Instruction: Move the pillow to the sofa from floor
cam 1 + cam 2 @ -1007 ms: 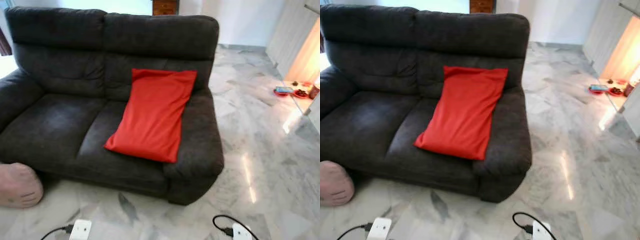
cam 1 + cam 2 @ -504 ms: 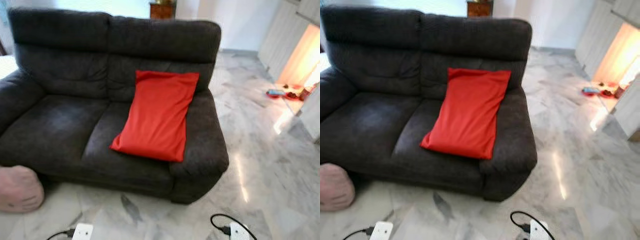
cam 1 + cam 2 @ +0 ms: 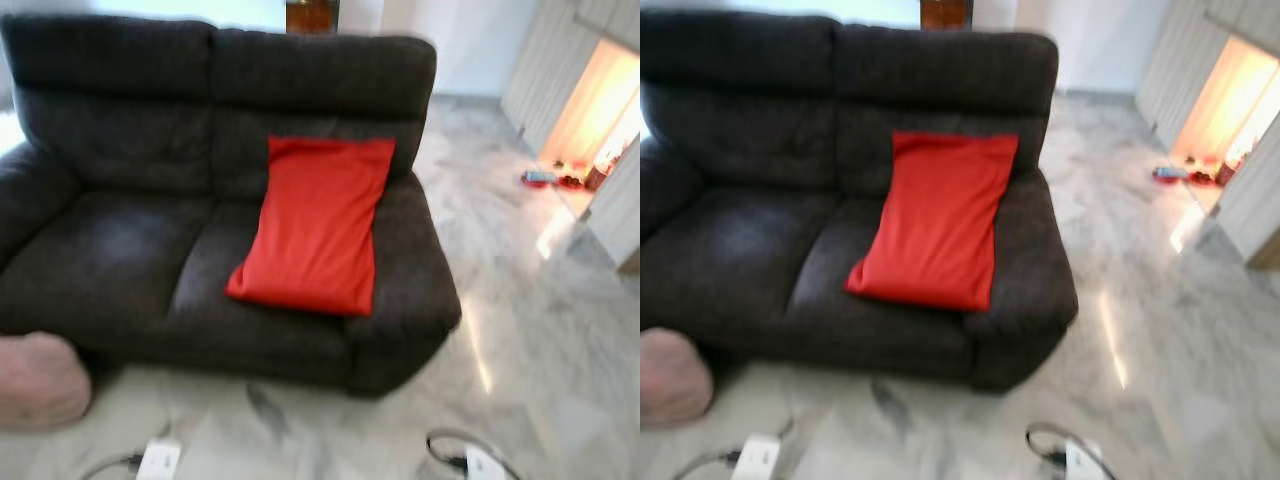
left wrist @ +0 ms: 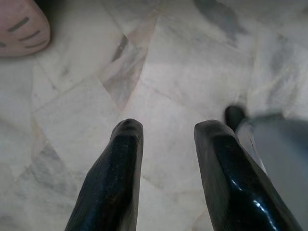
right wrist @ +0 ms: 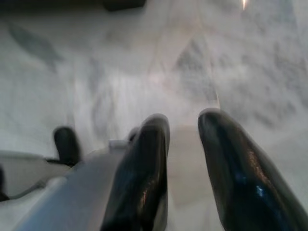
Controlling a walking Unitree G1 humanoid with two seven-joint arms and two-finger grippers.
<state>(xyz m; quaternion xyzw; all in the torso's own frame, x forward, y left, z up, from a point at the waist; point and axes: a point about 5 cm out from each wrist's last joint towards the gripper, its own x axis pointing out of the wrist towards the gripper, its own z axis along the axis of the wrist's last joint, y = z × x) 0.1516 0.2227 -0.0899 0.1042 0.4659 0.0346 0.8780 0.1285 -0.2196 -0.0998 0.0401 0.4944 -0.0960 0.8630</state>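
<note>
A red pillow [image 3: 315, 228] lies on the right seat of the dark grey sofa [image 3: 110, 260], its top edge leaning on the backrest and its right side against the armrest. A pink round cushion [image 3: 40, 380] sits on the marble floor by the sofa's left front corner, also seen as the pink cushion [image 4: 21, 24] in the left wrist view. My left gripper [image 4: 168, 139] hangs over the floor, open and empty. My right gripper [image 5: 184, 126] hangs over the floor too, fingers apart with nothing between them.
Two white parts of my own arms, with black cables, hang over the floor just before me, one at left [image 3: 160, 458] and one at right [image 3: 485, 465]. Open marble floor [image 3: 540, 330] stretches to the right of the sofa. Small red dishes [image 3: 548, 179] sit by a lit doorway at far right.
The whole picture has shifted a little and grown blurred, so the camera moved. The red pillow lies as before on the sofa.
</note>
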